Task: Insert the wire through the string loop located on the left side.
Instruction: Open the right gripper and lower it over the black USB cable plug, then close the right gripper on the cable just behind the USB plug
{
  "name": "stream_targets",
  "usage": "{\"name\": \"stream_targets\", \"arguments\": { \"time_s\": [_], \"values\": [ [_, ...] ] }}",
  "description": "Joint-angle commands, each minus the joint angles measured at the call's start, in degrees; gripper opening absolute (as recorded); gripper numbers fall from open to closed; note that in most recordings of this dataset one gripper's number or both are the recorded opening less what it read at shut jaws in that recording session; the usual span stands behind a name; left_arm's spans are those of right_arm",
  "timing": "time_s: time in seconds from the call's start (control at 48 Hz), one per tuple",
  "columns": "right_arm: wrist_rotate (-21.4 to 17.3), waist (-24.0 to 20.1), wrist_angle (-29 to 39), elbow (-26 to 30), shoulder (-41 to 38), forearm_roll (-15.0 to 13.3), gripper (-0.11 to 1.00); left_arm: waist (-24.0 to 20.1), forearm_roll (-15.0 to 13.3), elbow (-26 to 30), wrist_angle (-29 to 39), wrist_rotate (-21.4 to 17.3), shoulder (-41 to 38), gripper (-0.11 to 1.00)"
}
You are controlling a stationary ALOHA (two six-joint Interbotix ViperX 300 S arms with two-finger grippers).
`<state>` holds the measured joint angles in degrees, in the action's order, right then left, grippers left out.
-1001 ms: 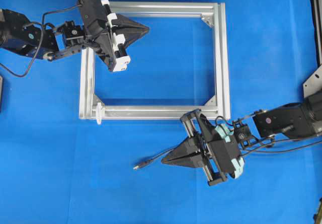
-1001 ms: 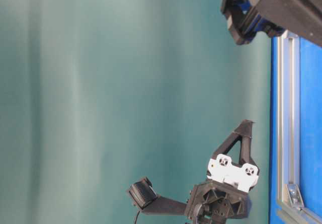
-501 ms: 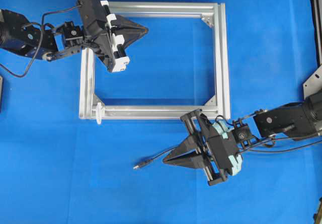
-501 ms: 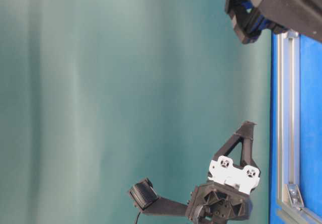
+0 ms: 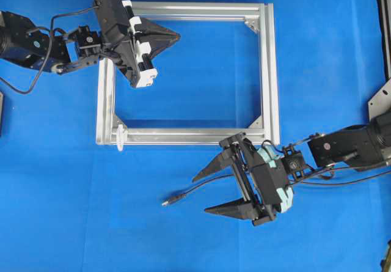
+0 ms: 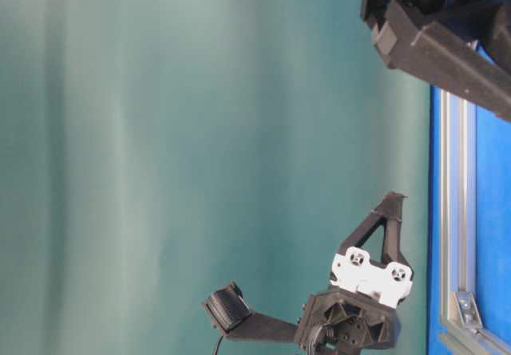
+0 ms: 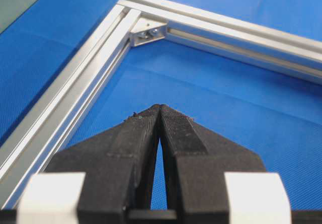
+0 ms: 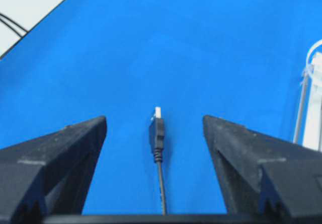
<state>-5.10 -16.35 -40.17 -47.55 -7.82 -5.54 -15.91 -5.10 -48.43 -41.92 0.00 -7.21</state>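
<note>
**A:** Right gripper [image 5: 206,194] is seen spread wide, nothing grasped. Between its fingers [image 8: 60,153] the wire [image 8: 157,133] is laid flat on the blue mat [image 5: 73,211], untouched, silvery plug tip aimed away from the wrist.

**B:** And the left gripper [image 5: 177,37]? It's clenched tight on nothing, held over the aluminium frame [image 5: 269,70] near its top-left corner. The string loop [image 5: 120,137] is found at the frame's bottom-left corner, well apart from the plug.
</note>
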Motion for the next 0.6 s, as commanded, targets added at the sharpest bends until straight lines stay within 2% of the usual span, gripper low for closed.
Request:
{"name": "stream_targets", "arguments": {
  "time_s": [0.0,0.355,0.584],
  "values": [
    [-0.70,-0.26,-0.18,1.49,-0.44,0.35,0.80,0.09,0.18,0.26,-0.44,0.09,1.58,0.00],
    [-4.22,-0.18,-0.18,5.10,-8.17,0.79,0.80,0.09,0.09,-0.26,-0.44,0.18,1.76,0.00],
    [-4.31,0.62,-0.18,5.54,-11.78,3.08,0.80,0.18,0.09,-0.26,-0.44,0.35,1.76,0.00]
  ]
}}
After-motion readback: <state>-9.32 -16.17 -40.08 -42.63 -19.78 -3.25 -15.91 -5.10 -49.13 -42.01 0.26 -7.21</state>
